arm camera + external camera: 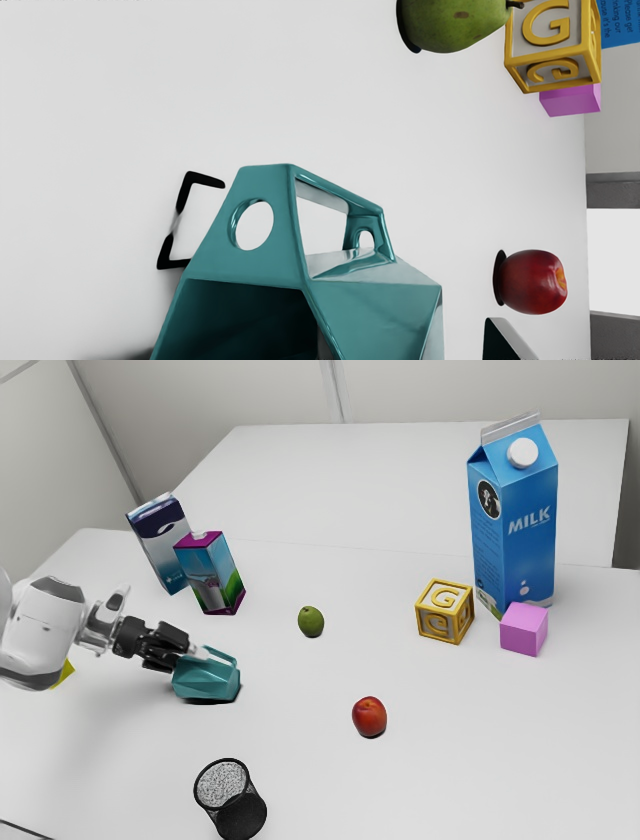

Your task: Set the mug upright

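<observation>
The teal faceted mug (207,682) lies on its side on the table in the exterior view, its angular handle on the upper side. My gripper (188,652) is at the mug's end nearest the arm, low over the table. In the wrist view the dark mouth of the mug (375,310) faces my hand, and the handle with its round hole stands out from the body. My gripper (320,352) is open there, one fingertip (502,345) showing beside the mug with a gap between them. The other fingertip is hard to make out.
A red fruit (369,716) and a green pear (311,622) lie beyond the mug; a black mesh cup (230,800) is nearby. Two cartons (212,575) stand behind. Farther off are a letter block (445,610), a pink cube (525,628) and a milk carton (515,520).
</observation>
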Robot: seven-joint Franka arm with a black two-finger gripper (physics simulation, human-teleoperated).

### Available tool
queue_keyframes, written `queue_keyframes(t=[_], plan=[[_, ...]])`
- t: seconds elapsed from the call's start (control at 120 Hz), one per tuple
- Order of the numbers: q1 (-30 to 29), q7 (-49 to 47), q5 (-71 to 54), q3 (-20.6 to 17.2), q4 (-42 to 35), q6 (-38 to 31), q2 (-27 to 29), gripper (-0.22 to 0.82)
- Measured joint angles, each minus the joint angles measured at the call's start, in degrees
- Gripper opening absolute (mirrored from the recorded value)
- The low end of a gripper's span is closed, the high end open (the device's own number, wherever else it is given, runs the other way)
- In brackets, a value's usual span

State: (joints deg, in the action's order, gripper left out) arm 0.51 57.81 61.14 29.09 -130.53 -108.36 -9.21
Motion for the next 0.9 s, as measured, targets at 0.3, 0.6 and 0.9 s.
queue_keyframes(t=[0.3, 0.6, 0.9], plan=[[0.14, 1.75, 0.60, -0.04, -0.08, 0.26, 0.03, -0.08], [0.87, 2.83, -0.36, -0.98, -0.96, -0.77, 6.27, -0.16], [8.01, -1.35, -21.42, -8.02, -0.90, -12.81, 14.51, -0.17]])
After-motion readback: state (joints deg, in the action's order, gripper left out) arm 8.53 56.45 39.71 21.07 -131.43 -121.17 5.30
